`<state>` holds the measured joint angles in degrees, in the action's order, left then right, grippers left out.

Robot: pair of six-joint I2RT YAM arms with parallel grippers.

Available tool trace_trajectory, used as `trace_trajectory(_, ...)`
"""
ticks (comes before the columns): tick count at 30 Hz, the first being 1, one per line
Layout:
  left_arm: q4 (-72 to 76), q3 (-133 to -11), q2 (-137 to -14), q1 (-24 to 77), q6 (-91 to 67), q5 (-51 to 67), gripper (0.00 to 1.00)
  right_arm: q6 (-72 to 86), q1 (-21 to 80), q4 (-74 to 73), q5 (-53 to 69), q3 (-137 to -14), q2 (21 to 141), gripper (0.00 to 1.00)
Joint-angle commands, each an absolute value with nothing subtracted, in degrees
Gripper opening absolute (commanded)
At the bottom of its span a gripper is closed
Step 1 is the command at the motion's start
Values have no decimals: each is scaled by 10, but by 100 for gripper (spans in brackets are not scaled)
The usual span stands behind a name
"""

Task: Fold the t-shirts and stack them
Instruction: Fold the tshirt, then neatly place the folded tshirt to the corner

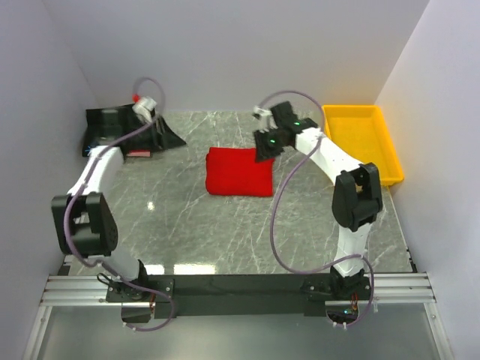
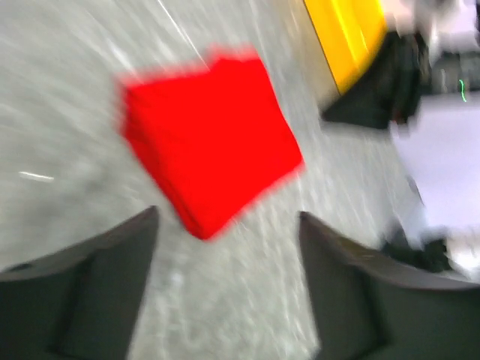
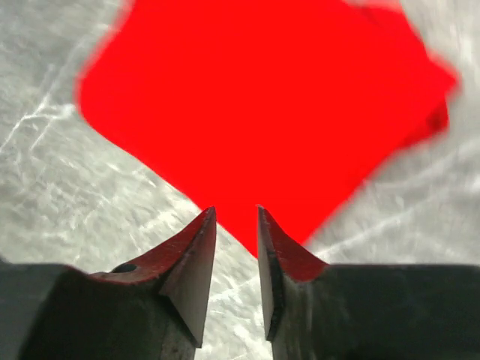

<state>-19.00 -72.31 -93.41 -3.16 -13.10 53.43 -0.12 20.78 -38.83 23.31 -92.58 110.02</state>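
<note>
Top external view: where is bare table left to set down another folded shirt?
Free: the grey marble table between the folded red t-shirt and the arm bases, and the strip behind that shirt. Crowded: the right pincer between shirt and yellow plastic tray; the black t-shirt far left.

Folded t-shirt [image 1: 240, 171] at table [image 1: 187, 217] centre; tray [image 1: 365, 139] right of it; another t-shirt [image 1: 105, 124] far-left corner.
</note>
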Motion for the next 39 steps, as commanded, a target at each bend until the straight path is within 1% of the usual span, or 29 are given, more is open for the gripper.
trace_trajectory(1, -165, -764, -876, -103, -145, 462, 83, -54, 295, -410, 106, -1016, 1112, 37)
trace_trajectory(2, -157, -769, -868, -118, -157, 458, 99, -52, 327, -416, 94, -1039, 1127, 38)
trace_trajectory(6, -92, -771, -842, -205, -220, 477, 99, -48, 391, -473, 69, -1181, 1214, 38)
trace_trajectory(9, -84, -773, -831, -235, -229, 496, 99, -59, 445, -468, 48, -1205, 1257, 40)
trace_trajectory(10, -116, -780, -823, -240, -200, 470, 99, -60, 457, -473, 38, -1225, 1281, 42)
trace_trajectory(11, -131, -786, -817, -240, -183, 411, 99, -60, 467, -481, 21, -1240, 1295, 42)
trace_trajectory(12, -142, -790, -812, -240, -168, 385, 99, -54, 483, -486, 15, -1252, 1309, 43)
trace_trajectory(13, -142, -785, -796, -240, -160, 361, 99, -50, 489, -483, 7, -1258, 1325, 44)
trace_trajectory(14, -129, -776, -784, -241, -163, 296, 100, -47, 495, -477, 1, -1256, 1330, 45)
trace_trajectory(15, -119, -751, -761, -243, -170, 278, 100, -47, 501, -469, -16, -1253, 1338, 53)
trace_trajectory(16, -111, -741, -752, -243, -163, 275, 99, -46, 511, -467, -30, -1252, 1344, 54)
trace_trajectory(19, -129, -732, -740, -244, -143, 284, 100, -44, 527, -469, -64, -1257, 1361, 54)
trace_trajectory(21, -171, -739, -745, -244, -162, 253, 99, -47, 534, -466, -86, -1240, 1360, 54)
trace_trajectory(27, -183, -716, -757, -244, -161, 287, 100, -54, 545, -450, -105, -1177, 1338, 54)
trace_trajectory(30, -177, -710, -765, -244, -168, 279, 100, -59, 548, -452, -109, -1165, 1351, 50)
trace_trajectory(33, -178, -709, -781, -243, -165, 279, 99, -63, 548, -431, -112, -1141, 1360, 43)
trace_trajectory(35, -173, -703, -783, -244, -166, 287, 99, -67, 546, -425, -114, -1133, 1367, 31)
trace_trajectory(36, -172, -693, -786, -243, -170, 290, 99, -66, 541, -435, -111, -1136, 1373, 23)
trace_trajectory(37, -176, -687, -788, -243, -174, 307, 99, -60, 535, -443, -93, -1140, 1373, 6)
trace_trajectory(38, -178, -681, -791, -243, -178, 317, 97, -60, 528, -447, -93, -1141, 1369, 0)
trace_trajectory(39, -179, -664, -796, -243, -198, 334, 94, -49, 521, -448, -61, -1137, 1349, 0)
